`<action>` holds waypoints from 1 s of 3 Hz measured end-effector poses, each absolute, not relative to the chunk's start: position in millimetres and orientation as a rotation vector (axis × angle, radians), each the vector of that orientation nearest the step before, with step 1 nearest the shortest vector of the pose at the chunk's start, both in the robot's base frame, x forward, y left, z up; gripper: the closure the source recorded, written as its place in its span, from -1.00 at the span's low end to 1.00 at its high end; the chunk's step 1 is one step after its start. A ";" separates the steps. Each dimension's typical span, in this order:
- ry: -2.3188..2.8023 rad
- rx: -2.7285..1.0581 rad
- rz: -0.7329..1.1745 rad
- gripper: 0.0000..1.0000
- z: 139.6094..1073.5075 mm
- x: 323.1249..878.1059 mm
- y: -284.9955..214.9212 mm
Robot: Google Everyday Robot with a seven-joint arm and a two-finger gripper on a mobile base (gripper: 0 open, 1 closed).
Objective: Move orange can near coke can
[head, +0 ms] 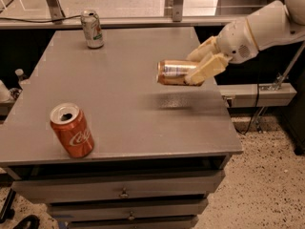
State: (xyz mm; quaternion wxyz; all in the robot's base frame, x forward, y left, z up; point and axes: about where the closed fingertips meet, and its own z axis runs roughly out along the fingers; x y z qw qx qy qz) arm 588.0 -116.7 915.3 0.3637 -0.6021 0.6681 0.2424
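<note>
The gripper (193, 68) is hanging over the right side of the table (119, 89), clamping the orange can (172, 71) sideways, lifted off the grey top. Between it and the coke can (71, 131) — standing upright near the front left corner — bare surface is lying open for a pass. The white-green can (92, 29) is standing near the far left corner, well apart from that stretch — crowding only the back edge.

The only lettering I can make out is the white Coca-Cola script on the side of the coke can (72, 132), which stands near the front left of the table (138, 123). The orange can (171, 73), clamped sideways in the gripper (194, 73) above the table's right side, bears markings I cannot read. The white-green can (92, 28) at the far edge shows no legible print.
</note>
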 end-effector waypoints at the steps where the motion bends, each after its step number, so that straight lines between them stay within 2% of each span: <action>1: 1.741 -1.556 0.690 1.00 902.6 545.0 -95.5; 3: 1.759 -1.573 0.718 1.00 888.9 536.0 -90.2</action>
